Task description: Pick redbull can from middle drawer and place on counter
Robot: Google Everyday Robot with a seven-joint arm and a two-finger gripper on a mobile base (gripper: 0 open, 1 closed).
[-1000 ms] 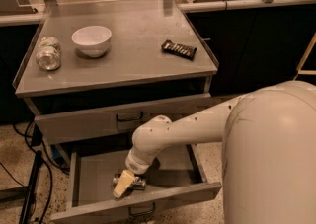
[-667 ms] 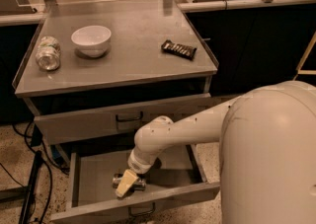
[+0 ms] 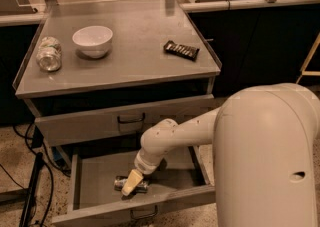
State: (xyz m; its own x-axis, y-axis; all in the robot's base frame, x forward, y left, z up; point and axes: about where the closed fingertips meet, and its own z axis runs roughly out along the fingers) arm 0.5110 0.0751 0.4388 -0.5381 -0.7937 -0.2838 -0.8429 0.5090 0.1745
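On the counter (image 3: pixel 135 66) above my gripper (image 3: pixel 129 186) sit a white bowl (image 3: pixel 93 40), a crinkled clear jar (image 3: pixel 49 55) and a dark snack bar (image 3: pixel 181 49). The gripper is down in the open middle drawer (image 3: pixel 95 181), directly over the redbull can (image 3: pixel 118 183), which lies on its side. The gripper hides the can's middle, and I cannot tell whether it grips.

We have one view only. It looks from high up, close behind the robot's pale arm (image 3: pixel 270 156), forward and steeply down. The arm fills our frame toward 4 o'clock. The counter (image 3: pixel 125 56) lies near, toward 12 o'clock. The open drawer (image 3: pixel 100 181) sits at 7 o'clock, and the gripper (image 3: pixel 130 183) is down inside it.
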